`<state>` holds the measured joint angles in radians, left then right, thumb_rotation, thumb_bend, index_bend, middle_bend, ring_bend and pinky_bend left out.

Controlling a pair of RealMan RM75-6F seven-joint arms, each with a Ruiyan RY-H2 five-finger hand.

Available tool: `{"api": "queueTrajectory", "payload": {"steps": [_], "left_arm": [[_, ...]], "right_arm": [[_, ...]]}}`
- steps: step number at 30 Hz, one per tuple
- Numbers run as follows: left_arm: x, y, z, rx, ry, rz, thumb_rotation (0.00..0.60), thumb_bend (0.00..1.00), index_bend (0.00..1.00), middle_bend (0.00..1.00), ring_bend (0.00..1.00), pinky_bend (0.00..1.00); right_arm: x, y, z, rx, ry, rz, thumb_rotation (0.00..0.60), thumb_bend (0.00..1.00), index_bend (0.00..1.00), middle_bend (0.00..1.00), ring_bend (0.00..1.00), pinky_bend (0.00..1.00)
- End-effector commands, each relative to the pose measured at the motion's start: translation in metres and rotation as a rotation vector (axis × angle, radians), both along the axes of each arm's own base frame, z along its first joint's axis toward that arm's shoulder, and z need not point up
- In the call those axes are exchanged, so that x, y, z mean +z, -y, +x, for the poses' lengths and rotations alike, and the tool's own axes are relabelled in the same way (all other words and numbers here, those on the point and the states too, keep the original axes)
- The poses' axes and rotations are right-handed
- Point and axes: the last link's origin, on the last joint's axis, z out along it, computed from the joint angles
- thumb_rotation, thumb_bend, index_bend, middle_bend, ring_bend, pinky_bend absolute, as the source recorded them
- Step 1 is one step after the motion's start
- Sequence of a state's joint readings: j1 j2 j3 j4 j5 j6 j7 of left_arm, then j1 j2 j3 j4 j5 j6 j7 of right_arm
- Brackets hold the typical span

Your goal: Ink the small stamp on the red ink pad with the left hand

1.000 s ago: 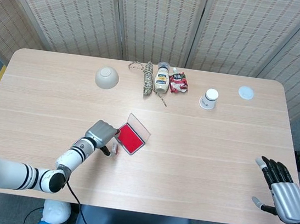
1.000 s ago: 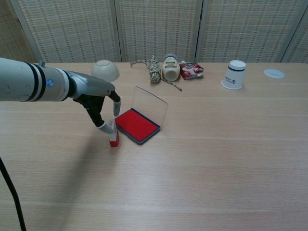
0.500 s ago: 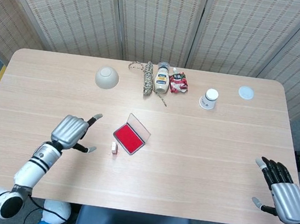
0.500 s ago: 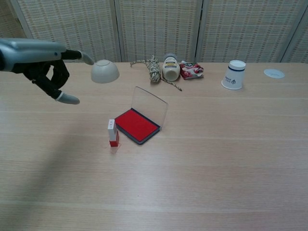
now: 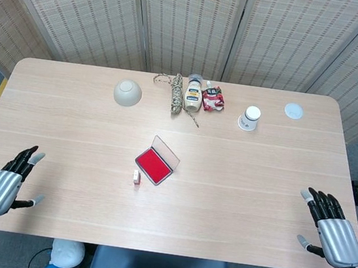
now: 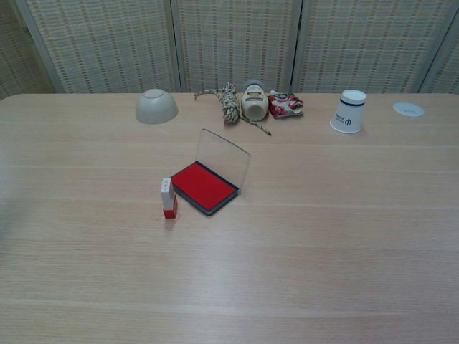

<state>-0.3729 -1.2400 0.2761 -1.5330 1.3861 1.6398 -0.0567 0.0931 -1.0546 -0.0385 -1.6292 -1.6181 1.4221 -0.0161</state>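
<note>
Looking at both views, quick rundown:

Hands: only the head view has them. left hand [image 5: 1, 188] sits at the lower left of the frame, right hand [image 5: 334, 235] at the lower right, both at the near table edge, fingers spread, holding nothing. Chest view shows neither.

Stamp: the stamp [image 6: 168, 198] stands upright in the middle-left of the chest view, white top, red base, just beside the near-left corner of the pad. Nothing touching it. In the head view it's a tiny block [image 5: 136, 177] and you can't make out the colours much.

Pad: the ink pad [image 6: 204, 186] is open, red face up, clear lid [image 6: 224, 159] tilted up on its far side. Chest view shows the lid as a see-through sheet; head view flattens it to a pale strip.

Far row: across the top of the frame there's a bowl [image 6: 156, 106] upside down, a rope [image 6: 228, 100], a bottle [image 6: 253, 99] on its side, a red packet [image 6: 285, 104], a paper cup [image 6: 348, 111] upside down and a small disc [image 6: 408, 109].

Table edges: head view shows most of the table [image 5: 258, 184], rounded far corners included; chest view cuts off the near edge.

Open room: bare wood all round the stamp and pad, and both hands are well apart from them.
</note>
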Motion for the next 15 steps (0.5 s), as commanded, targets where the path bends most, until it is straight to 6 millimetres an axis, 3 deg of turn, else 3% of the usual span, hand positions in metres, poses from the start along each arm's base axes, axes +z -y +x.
{"api": "queueTrajectory", "payload": {"steps": [1,4,15], "left_arm": [[0.005,0.011,0.002,0.003,0.002,-0.01,0.573,0.22,0.0,0.0,0.0,0.26],[0.009,0.014,0.002,0.031,-0.007,-0.018,0.599,0.23,0.0,0.0,0.0,0.26],[0.02,0.03,0.009,-0.002,-0.035,0.046,0.6,0.22,0.0,0.0,0.0,0.23]], "right_arm": [[-0.001,-0.001,0.001,0.003,-0.003,-0.001,0.6,0.2,0.0,0.0,0.0,0.0],[-0.002,-0.001,0.0,0.002,-0.005,0.01,0.6,0.2,0.0,0.0,0.0,0.0],[-0.007,-0.006,0.005,0.025,-0.005,0.033,0.6,0.2,0.0,0.0,0.0,0.0]]}}
